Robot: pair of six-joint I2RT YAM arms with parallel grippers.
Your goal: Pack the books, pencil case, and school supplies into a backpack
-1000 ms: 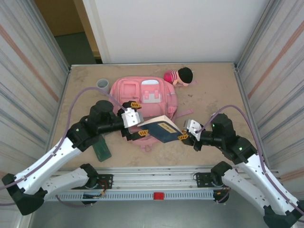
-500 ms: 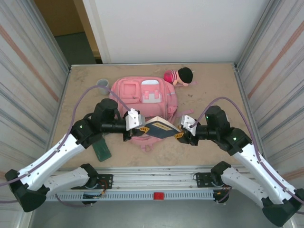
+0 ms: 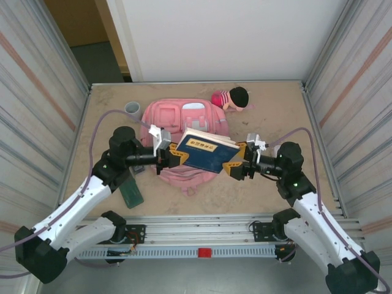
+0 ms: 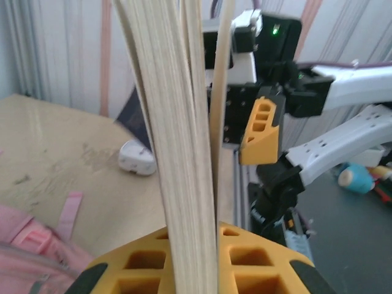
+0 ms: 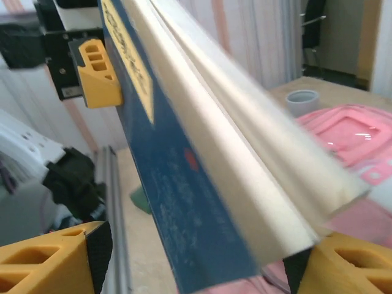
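Blue book (image 3: 207, 153) hangs tilted over the near half of the backpack (image 3: 165, 116), pinched at one edge only by the left gripper (image 3: 176, 153). The right gripper (image 3: 236, 158) stands wide astride the other edge. Held so, its pages fan and it may sag, twist or slip, landing on the front pockets beyond rather than inside.

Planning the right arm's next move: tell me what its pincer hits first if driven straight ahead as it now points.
The book: the right pincer points left, the book's edge between its open jaws. Beyond it, roughly in line, the left pincer clamps the far edge.
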